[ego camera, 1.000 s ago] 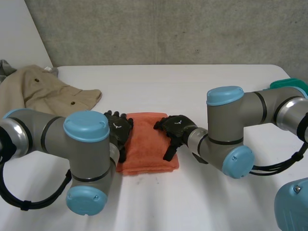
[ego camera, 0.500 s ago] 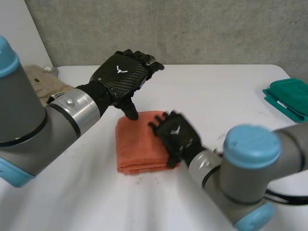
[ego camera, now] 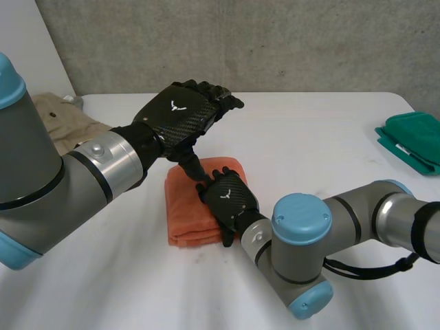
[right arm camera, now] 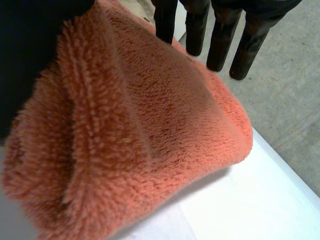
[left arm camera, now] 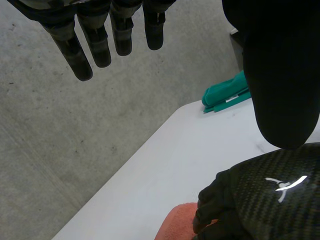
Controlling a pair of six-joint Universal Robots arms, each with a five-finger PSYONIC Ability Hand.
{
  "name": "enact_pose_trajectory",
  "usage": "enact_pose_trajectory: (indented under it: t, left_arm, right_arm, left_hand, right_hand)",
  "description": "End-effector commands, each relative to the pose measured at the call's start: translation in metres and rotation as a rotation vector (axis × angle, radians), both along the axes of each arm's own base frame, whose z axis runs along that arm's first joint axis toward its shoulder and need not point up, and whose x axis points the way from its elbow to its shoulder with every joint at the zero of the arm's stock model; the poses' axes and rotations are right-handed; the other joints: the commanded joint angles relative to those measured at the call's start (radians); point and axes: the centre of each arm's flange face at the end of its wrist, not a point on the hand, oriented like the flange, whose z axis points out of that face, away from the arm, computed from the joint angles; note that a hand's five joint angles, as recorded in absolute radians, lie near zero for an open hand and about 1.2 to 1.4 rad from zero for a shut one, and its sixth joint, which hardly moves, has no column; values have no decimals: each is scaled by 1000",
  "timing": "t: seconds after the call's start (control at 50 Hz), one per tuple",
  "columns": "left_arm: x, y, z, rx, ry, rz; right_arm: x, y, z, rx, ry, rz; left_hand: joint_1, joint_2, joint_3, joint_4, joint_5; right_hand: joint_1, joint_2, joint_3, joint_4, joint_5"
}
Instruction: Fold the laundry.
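Right hand rests flat on folded orange towel, fingers straight, released. Left hand hovers at towel's 12 o'clock, fingers relaxed, gripping nothing.

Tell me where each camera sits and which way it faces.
Head: above the table, at its near side, looking down; shows left hand, right hand.
Left wrist: held high, facing the wall; own hand shows.
Right wrist: close over the orange towel; own hand shows.
Shared: head and left wrist views both show the green cloth.
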Motion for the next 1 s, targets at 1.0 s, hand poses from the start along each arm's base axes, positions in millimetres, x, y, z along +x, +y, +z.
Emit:
enact_pose_trajectory:
  t: [1.0]
  left_arm:
    - [0, 6, -1, 9, -1, -16]
  right_arm:
    - [-170, -195, 58, -312, -63, -37]
  left_hand:
    - [14, -4, -11, -2, -19]
  right_hand:
    - [1116, 1074, 1070, 1074, 1098]
